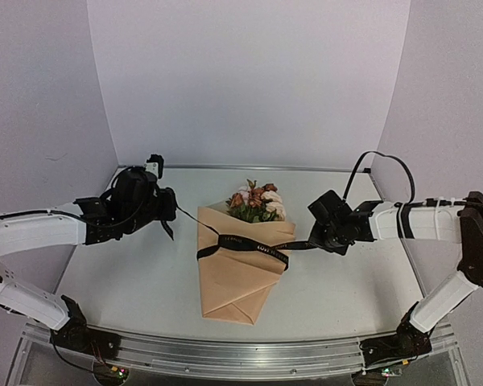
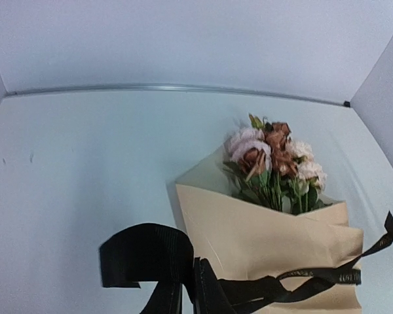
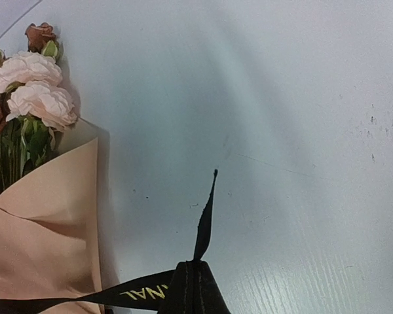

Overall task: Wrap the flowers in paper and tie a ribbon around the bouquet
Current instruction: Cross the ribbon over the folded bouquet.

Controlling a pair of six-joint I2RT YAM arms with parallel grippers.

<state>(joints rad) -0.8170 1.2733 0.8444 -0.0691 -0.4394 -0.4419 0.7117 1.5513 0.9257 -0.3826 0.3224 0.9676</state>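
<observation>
The bouquet lies in mid-table: tan paper folded into a cone, with the pink, cream and rust flowers at its far, wide end. The black ribbon crosses the cone's middle and runs out to both sides. My left gripper is left of the cone, shut on the ribbon's left part. In the left wrist view a wide loop of ribbon curls over the gripper. My right gripper is right of the cone, shut on the other end. The ribbon's tip sticks up past that gripper.
The white table is boxed in by pale walls at the back and sides. A metal rail runs along the near edge between the two arm bases. The right arm's black cable loops above its wrist.
</observation>
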